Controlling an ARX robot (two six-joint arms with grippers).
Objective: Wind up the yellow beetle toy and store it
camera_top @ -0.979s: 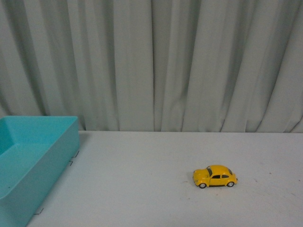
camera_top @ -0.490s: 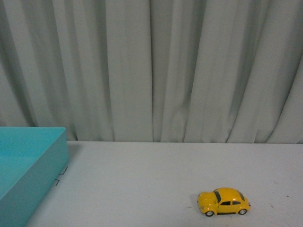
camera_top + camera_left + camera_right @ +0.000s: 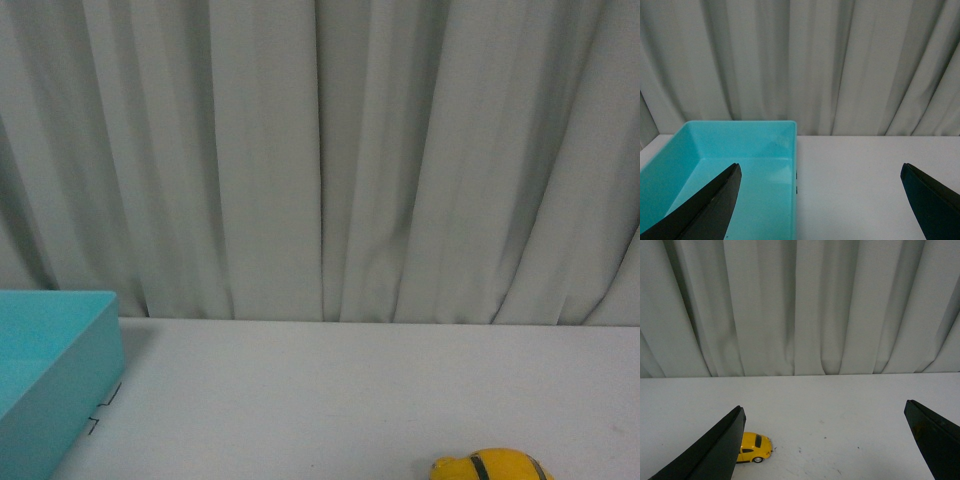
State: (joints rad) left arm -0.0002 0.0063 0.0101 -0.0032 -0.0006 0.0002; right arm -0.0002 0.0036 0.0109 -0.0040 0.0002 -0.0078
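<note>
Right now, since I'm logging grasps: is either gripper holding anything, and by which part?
Nothing is held. Both the left gripper and right gripper are open with nothing between their fingers; the yellow beetle toy sits on the table.

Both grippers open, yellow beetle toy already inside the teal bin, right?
No. The yellow beetle toy stands on the table, outside the teal bin; the right wrist view shows it. Left gripper and right gripper are open.

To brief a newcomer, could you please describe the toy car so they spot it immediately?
On the white table before the grey curtain, look away from the turquoise bin on the left, toward the right. There sits the yellow beetle toy, the only yellow, wheeled thing.
</note>
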